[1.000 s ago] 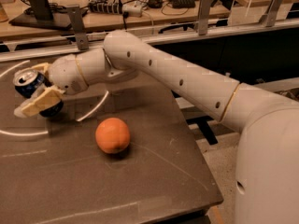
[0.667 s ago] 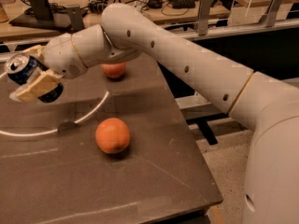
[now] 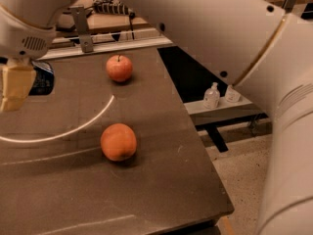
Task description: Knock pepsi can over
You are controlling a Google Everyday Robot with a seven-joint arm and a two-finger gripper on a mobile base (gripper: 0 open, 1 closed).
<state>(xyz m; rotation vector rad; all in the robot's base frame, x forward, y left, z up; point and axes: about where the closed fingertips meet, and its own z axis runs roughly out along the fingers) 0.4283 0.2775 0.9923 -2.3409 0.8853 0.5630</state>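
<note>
Tool [image 3: 24,89] rose, gripping pepsi can [image 3: 44,80], left.

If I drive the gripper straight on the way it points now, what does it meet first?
The gripper, at the picture's left edge, points downward, so it would probably meet the table top first. The pepsi can shows just beside it, seemingly off that line, though depth is unclear.
</note>
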